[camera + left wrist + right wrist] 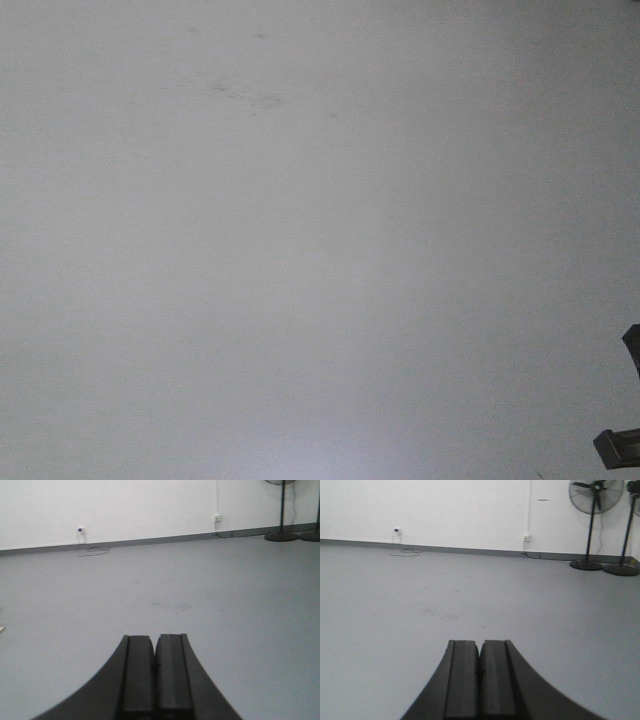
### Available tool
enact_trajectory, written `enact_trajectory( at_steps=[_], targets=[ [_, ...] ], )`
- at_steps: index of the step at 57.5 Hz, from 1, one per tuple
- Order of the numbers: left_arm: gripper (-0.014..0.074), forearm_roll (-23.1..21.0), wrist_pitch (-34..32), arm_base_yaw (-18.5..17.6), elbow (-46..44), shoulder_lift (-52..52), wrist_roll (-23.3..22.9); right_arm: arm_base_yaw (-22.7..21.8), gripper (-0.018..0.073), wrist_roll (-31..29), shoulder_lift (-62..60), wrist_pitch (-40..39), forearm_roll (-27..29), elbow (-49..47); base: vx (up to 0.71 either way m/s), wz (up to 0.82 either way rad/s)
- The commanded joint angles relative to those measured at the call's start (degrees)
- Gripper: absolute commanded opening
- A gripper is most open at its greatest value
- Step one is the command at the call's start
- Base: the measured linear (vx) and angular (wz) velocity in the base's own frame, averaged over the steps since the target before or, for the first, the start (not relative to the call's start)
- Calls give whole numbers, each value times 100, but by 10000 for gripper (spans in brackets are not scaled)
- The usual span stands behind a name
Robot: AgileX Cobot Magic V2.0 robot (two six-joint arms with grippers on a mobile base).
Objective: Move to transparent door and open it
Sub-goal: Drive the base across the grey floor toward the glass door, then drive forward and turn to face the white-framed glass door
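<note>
Transparent door: in none of the three views, so its place, facing and long axis could not be noted. Left gripper [155, 642] had both black fingers [138, 670] pressed flat together, no gap, nothing between them. Right gripper [480, 646] was the same: fingers [462, 675] shut against each other, nothing held. Ahead of the left fingertips lay bare grey floor [225, 605] with faint scuffs [165, 603], running out to a white wall [150, 505] with a grey skirting strip [150, 541]. A wall socket [81, 530] sat far ahead and to the left of the tips, with a loose cable [94, 551] on the floor below it; a second socket [217, 518] sat ahead to the right. Ahead and right of the right fingertips stood a pedestal fan [596, 491] on a round base [586, 565], with a second round base [621, 569] just beside it (both close to the wall). The stretch between the fingertips and the wall was open floor in both wrist views. The front view showed only plain grey surface [300, 250] and two dark pieces [620, 447] at its lower right edge, which I could not identify.
</note>
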Motion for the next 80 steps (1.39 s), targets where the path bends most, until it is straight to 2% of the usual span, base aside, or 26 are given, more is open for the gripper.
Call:
enact_trajectory(
  at_steps=[1,41,80],
  targets=[
    [4,-13,-484,-21,170,-72,-40,-32,-3,4,-62,-492,-18,82,35,61],
    [4,-13,-484,-21,170,-72,-40,-32,-3,4,-62,-492,-18,82,38,67],
    [4,-13,-484,-21,170,-72,-40,-32,-3,4,-62,-492,-18,82,45,34]
  ],
)
